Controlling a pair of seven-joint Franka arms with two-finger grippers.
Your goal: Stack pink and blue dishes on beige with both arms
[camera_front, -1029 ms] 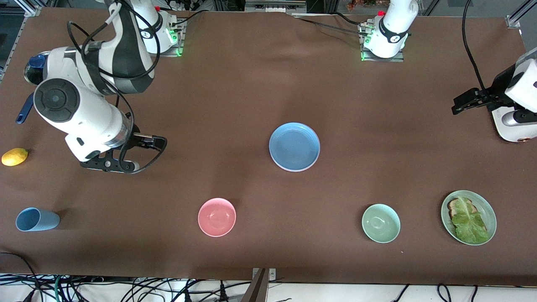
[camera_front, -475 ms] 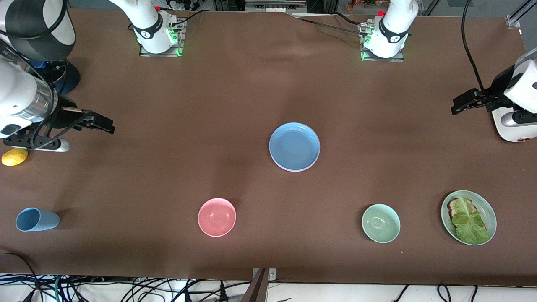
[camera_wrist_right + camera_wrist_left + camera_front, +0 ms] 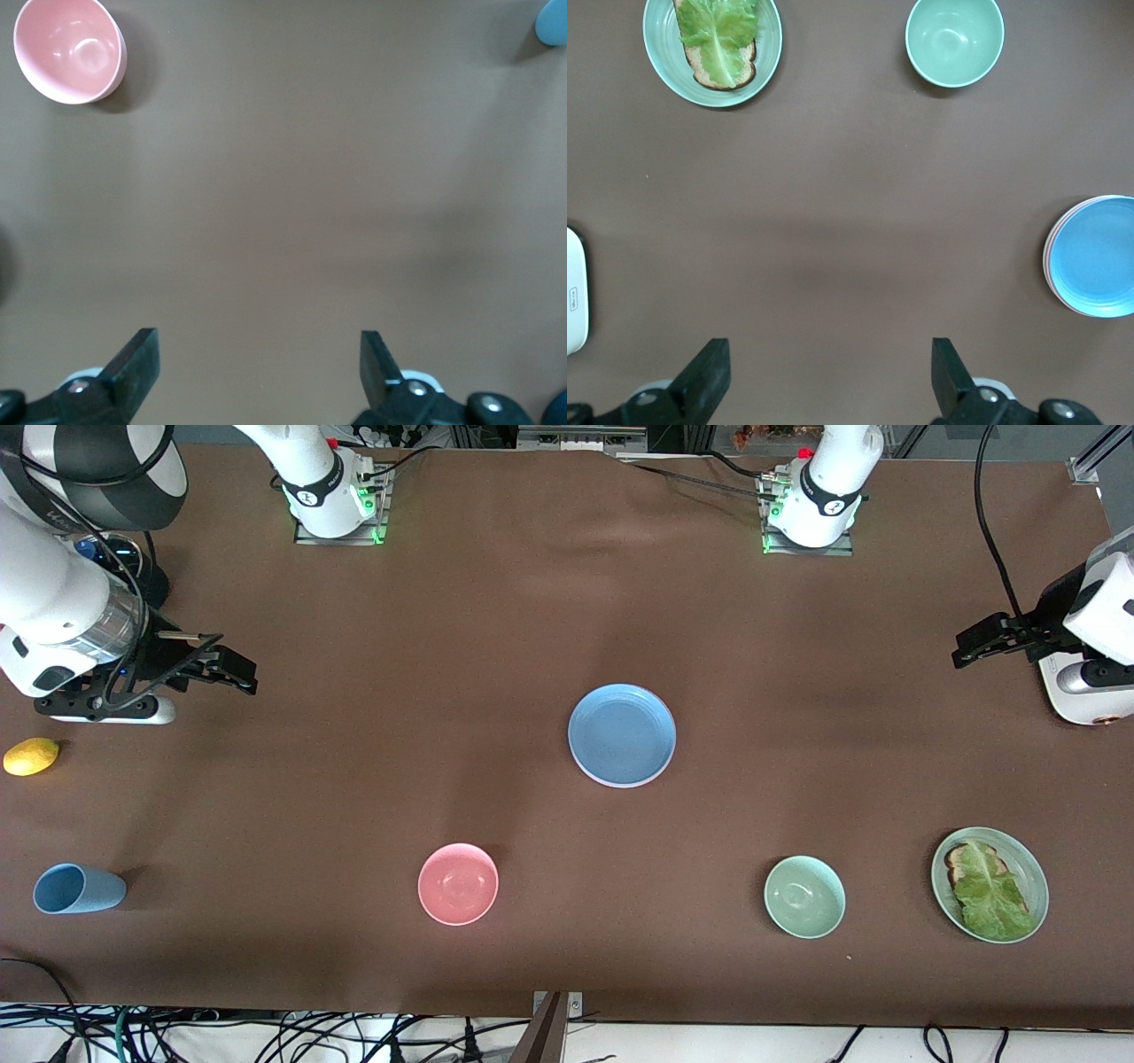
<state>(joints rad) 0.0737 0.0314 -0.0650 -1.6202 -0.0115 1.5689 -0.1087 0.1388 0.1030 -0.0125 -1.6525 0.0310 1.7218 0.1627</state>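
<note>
At mid-table the blue plate [image 3: 622, 735] tops a stack; a pale rim shows beneath it, so the stacking looks finished or nearly so. You cannot see pink or beige plates as such from the front.

Right gripper [image 3: 232, 670]: up over bare cloth at the right arm's end of the table, empty. Its wrist view shows the fingers [image 3: 135, 356] wide apart with nothing between them.

Left gripper [image 3: 979, 644]: over the left arm's end of the table, near a white device [image 3: 1083, 682]. Fingers [image 3: 709, 370] spread, empty.

Step in hand, as I judge it: parking clear. Keep both arms high and out at their ends. Do not sweep low over the stack. Mind the lemon [image 3: 31, 755] and the blue cup [image 3: 78, 888] under the right arm's reach.

View differences:
- Left wrist view catches the stack edge-on enough to show a pinkish rim under the blue plate [image 3: 1095, 256]; the front view gives only a pale line.
- Left wrist view also holds the green bowl [image 3: 954, 40] and lettuce plate [image 3: 712, 42].
- Right wrist view shows the pink bowl [image 3: 69, 50], no stack.
- Only the front view shows both arms together.
</note>
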